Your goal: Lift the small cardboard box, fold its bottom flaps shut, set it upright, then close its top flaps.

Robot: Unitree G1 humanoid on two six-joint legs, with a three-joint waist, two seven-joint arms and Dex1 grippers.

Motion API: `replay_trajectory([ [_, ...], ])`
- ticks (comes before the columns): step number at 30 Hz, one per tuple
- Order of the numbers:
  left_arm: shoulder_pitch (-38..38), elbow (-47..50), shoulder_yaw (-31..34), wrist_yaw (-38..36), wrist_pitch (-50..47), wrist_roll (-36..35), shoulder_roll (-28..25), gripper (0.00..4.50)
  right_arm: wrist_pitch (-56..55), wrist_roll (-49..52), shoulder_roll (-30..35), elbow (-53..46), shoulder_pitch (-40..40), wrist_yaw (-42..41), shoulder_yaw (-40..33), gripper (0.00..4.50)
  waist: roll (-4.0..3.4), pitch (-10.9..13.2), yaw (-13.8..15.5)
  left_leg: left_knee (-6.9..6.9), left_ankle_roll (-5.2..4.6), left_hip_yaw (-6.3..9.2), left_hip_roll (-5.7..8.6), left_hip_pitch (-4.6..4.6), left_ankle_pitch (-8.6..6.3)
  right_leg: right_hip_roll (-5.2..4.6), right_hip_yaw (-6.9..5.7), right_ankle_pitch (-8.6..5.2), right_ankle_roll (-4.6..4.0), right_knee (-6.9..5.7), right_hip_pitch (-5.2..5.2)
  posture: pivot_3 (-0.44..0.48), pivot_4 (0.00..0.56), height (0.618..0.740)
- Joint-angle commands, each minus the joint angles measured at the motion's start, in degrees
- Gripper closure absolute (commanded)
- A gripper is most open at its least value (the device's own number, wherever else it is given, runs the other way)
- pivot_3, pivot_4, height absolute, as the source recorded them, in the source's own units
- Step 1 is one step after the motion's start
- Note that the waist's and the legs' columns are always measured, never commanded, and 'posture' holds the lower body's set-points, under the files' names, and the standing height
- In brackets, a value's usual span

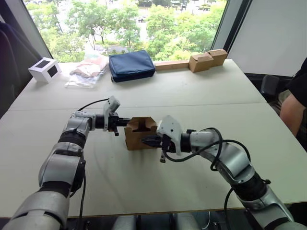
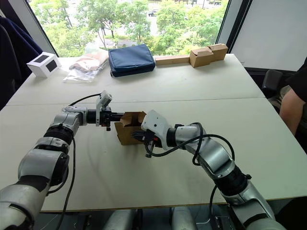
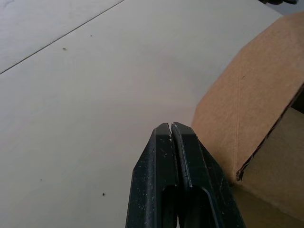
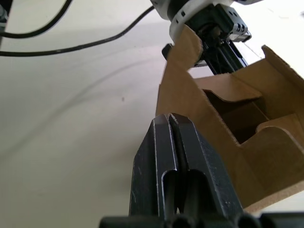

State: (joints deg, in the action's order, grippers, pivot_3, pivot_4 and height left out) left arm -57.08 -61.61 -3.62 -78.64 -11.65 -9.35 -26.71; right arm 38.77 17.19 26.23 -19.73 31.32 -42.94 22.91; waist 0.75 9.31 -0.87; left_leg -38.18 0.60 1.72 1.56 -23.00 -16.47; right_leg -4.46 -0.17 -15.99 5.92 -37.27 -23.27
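Left claw (image 1: pixel 117 121): fingers pressed together with nothing between them; the tip sits against the left side of the small cardboard box (image 1: pixel 140 133), near its upper edge. The forearm reaches in almost level over the tabletop (image 1: pixel 201 91), wrist straight.
Small cardboard box: rests on the tabletop between the two claws, its open end facing up with flaps standing loose. The right wrist view shows inner flaps partly folded down inside it.
Right claw (image 1: pixel 152 141): also closed on nothing, touching the front right face of the box high up. The elbow is bent out to the right of the box and the forearm angles back in toward it, cable looping beside it.
Risk, tipping: the right claw pushes higher on the box than the left, so I judge uneven pressure could roll the box over rather than lift it.
Risk, slipping: two closed tips squeezing smooth cardboard give little purchase; the box may drop out as it rises.
Risk, crushing: a tip pressing on a loose flap instead of a wall could bend it inward and spoil the fold.
Risk, sliding: a harder push from one side would skid the box across the tabletop away from that claw.
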Motion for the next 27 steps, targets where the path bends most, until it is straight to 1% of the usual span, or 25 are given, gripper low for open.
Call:
replay_trajectory([
  [1, -0.66, 2.25, 0.83, -0.74, 0.63, 0.18, -0.48, 4.47, -2.00, -0.20, -2.08, 1.17, 1.40, -0.56, -0.31, 4.50, 0.00, 0.00, 0.00, 0.00, 0.00, 0.00, 0.00, 0.00, 0.00, 0.00, 0.00, 0.00, 0.00, 0.00, 0.00, 0.000, 0.150, 0.740],
  [11, 0.95, 4.48, 1.83, 0.40, -0.08, -0.34, -0.69, 4.47, -5.37, -2.87, -4.98, 8.02, 2.76, -1.36, -0.16, 4.50, 0.00, 0.00, -0.04, 0.00, 0.01, 0.01, 0.00, 0.00, 0.00, -0.01, 0.00, 0.00, 0.00, -0.02, 0.00, 0.000, 0.150, 0.740],
  [18, 1.77, 5.97, 2.12, 0.67, -0.71, -0.49, -0.77, 4.47, -5.00, -1.88, -6.36, 8.44, 3.17, -2.18, -1.80, 4.50, 0.00, 0.00, -0.04, 0.00, 0.01, 0.01, 0.00, 0.00, 0.00, -0.01, 0.00, 0.00, 0.00, -0.03, -0.01, 0.000, 0.150, 0.740],
  [22, 1.99, 6.49, 2.18, 1.26, -0.79, -0.39, -0.49, 4.47, -3.78, 1.09, -7.92, 7.30, 3.10, -2.95, -4.02, 4.50, 0.00, 0.00, -0.05, 0.00, 0.01, 0.01, 0.00, 0.00, 0.01, 0.00, 0.00, 0.00, 0.00, -0.03, -0.01, 0.000, 0.150, 0.740],
  [27, 1.72, 6.39, 2.33, 1.46, -0.80, -0.57, -0.33, 4.47, -4.62, -1.55, -7.02, 8.78, 3.45, -2.39, -2.80, 4.50, 0.00, 0.00, 0.01, 0.00, 0.01, 0.01, 0.01, 0.00, 0.01, -0.01, 0.00, 0.00, 0.00, -0.04, -0.01, 0.000, 0.150, 0.740],
])
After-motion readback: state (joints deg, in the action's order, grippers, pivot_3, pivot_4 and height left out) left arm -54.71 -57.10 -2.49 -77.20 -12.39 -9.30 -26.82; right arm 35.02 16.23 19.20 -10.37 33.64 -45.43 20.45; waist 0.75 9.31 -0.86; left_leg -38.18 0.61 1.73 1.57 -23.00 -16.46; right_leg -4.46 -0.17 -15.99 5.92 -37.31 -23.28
